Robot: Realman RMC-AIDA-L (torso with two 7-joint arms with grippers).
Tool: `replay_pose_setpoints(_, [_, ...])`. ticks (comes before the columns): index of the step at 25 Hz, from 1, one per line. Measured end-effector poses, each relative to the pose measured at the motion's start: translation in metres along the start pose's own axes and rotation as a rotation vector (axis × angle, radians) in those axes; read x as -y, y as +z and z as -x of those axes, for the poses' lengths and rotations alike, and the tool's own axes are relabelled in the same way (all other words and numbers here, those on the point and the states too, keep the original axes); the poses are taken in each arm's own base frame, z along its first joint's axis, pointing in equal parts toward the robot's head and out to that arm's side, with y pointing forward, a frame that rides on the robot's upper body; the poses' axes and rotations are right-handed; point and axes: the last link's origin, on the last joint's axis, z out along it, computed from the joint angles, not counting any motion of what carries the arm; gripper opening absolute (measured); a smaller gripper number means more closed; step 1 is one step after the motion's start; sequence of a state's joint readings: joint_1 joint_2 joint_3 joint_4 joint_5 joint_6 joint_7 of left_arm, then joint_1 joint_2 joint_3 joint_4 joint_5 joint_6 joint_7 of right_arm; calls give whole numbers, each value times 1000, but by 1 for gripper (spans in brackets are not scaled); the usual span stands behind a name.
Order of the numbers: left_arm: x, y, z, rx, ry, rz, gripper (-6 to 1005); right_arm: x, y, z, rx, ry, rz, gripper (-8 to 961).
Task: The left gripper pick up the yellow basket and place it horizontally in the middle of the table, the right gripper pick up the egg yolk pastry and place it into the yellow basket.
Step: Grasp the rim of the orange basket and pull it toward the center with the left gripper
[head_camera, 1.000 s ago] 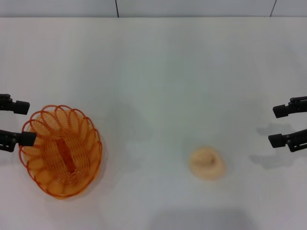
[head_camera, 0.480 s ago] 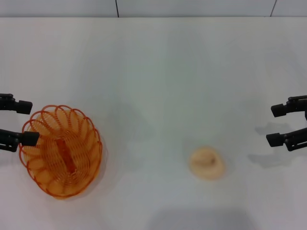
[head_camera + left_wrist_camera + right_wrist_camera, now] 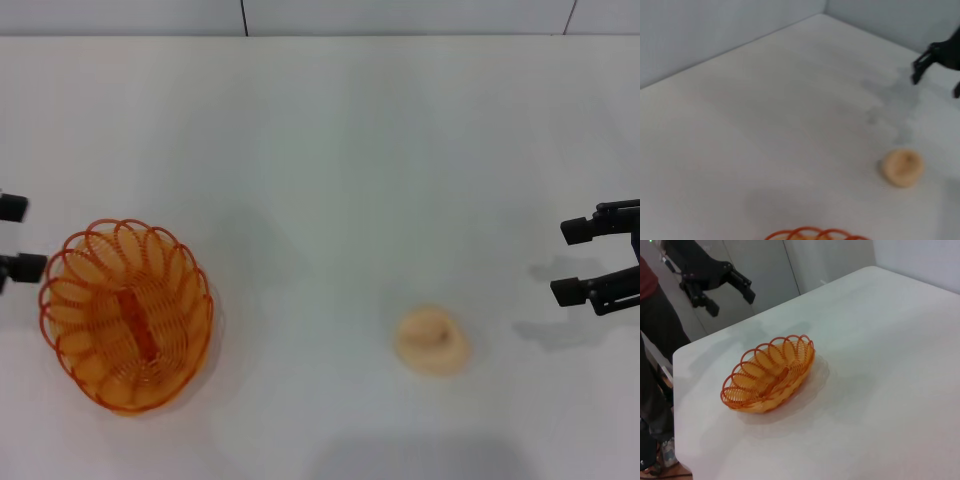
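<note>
The yellow basket (image 3: 125, 315) stands on the white table (image 3: 320, 150) at the front left, its long axis running front to back. It also shows in the right wrist view (image 3: 770, 375), and its rim shows in the left wrist view (image 3: 815, 234). My left gripper (image 3: 18, 237) is open at the left edge of the head view, just left of the basket and apart from it. It also shows in the right wrist view (image 3: 730, 297). The egg yolk pastry (image 3: 431, 341) lies on the table front right of centre, and shows in the left wrist view (image 3: 902, 167). My right gripper (image 3: 567, 262) is open and empty, to the right of the pastry.
A person in dark trousers (image 3: 652, 345) stands beyond the table's left side. The table's far edge meets a grey wall (image 3: 400, 15). One of the right gripper's fingers (image 3: 925, 57) shows far off in the left wrist view.
My left gripper has drawn back to the left, off the basket's rim; the basket has not moved. My right gripper has crept slightly left.
</note>
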State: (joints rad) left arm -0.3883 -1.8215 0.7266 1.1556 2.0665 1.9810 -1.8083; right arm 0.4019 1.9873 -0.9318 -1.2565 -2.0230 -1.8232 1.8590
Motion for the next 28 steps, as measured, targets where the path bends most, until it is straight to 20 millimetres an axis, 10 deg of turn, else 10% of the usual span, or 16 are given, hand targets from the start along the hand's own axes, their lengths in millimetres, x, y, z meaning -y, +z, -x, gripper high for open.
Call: replay_pose_setpoints(28, [53, -23, 3, 197, -85, -292, 849, -1, 7, -1, 19, 16, 10, 857])
